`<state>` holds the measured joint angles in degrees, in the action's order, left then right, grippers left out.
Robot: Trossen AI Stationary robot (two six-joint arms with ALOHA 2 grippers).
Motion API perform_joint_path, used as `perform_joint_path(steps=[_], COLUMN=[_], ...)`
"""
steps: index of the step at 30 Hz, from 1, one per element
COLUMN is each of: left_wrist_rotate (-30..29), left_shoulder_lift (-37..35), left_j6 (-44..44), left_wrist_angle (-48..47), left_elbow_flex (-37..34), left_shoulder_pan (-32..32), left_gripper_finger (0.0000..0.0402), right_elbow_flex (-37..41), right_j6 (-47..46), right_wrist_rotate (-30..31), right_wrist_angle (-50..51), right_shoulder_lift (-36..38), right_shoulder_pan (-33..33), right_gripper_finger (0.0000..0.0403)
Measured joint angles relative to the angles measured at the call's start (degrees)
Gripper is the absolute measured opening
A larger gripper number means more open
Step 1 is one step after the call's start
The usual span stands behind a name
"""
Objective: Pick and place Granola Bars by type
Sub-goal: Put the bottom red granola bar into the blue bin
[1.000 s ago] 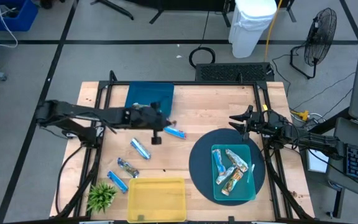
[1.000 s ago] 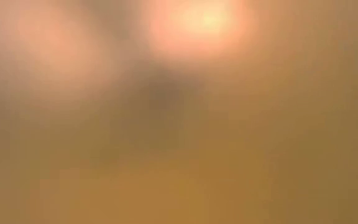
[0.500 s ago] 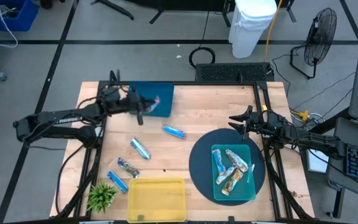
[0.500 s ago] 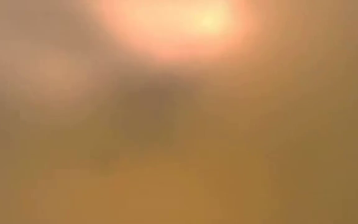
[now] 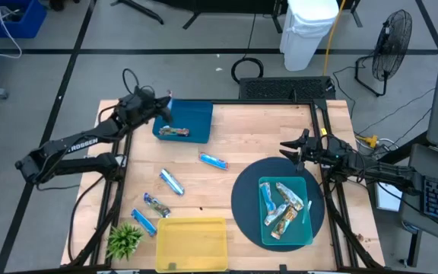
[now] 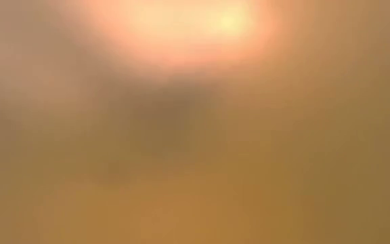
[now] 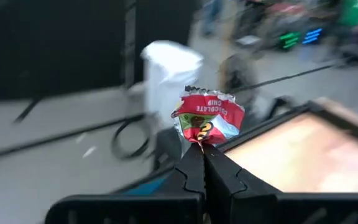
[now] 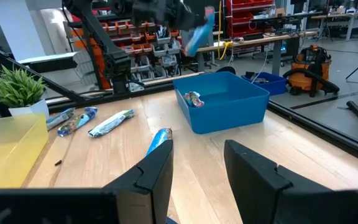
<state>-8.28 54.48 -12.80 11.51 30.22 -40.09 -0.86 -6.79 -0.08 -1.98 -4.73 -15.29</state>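
The granola bars are in a few spots. One bar (image 7: 207,122) with a red and silver wrapper is pinched by one end in the left gripper (image 7: 202,163), whose fingers are squeezed tight together; the bar stands up from the fingertips. In the high view the left gripper (image 5: 160,109) hangs over the far left edge of the blue bin (image 5: 196,114), at the back of the table (image 5: 257,141). One more bar (image 5: 172,132) lies inside the bin near its front wall, with its long side running left to right. Four bars lie loose on the wood on the left half. A blue one (image 5: 214,160) sits near the middle of the table, pointing left to right with a small tilt. Another (image 5: 172,181) lies slanted, a bit nearer the front. Two more (image 5: 156,204) (image 5: 144,221) lie slanted near the plant (image 5: 124,240), just beside the yellow tray (image 5: 192,243) at the front edge. There is bare wood between the bin and these bars, and a wide open strip in the middle of the table. On the right, a green tray (image 5: 308,228) sits on a dark round mat (image 5: 243,199) and holds a heap of bars (image 5: 282,205) that cross each other. The right gripper (image 5: 291,150) waits near the right edge, just behind the mat, with its fingers (image 8: 157,171) apart and nothing between them. The low view is only an orange blur.
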Motion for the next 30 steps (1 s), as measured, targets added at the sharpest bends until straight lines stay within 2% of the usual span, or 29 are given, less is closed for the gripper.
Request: perform_joint_path(steps=[3,7,15,18,22,30], left_wrist_rotate=[-3.9,-5.2,-5.3,-7.6,-10.8,-11.1], left_shoulder_lift=[0.5,2.7,10.5,12.9,14.4,14.6], left_j6=[-2.4,-5.4,-7.2,-8.0,-9.0,-10.0], left_wrist_angle=[-5.9,-9.7,-9.5,-9.4,-9.7,-9.6], left_elbow_flex=[0.0,0.0,0.0,0.0,0.0,0.0], left_shoulder_pan=[-0.8,-0.5,2.7,3.4,3.5,3.5], left_gripper_finger=[0.0002,0.0004,0.0003,0.0004,0.0006,0.0015], right_elbow_flex=[0.0,0.0,0.0,0.0,0.0,0.0], right_j6=[0.0,0.0,0.0,0.0,0.0,0.0], right_wrist_rotate=[0.0,0.0,0.0,0.0,0.0,0.0], right_wrist_angle=[0.0,0.0,0.0,0.0,0.0,0.0], right_shoulder_lift=[0.0,0.0,0.0,0.0,0.0,0.0], right_shoulder_pan=[0.0,0.0,0.0,0.0,0.0,0.0], right_gripper_finger=[0.0135,0.0134,0.0134,0.0135,0.0135,0.0135])
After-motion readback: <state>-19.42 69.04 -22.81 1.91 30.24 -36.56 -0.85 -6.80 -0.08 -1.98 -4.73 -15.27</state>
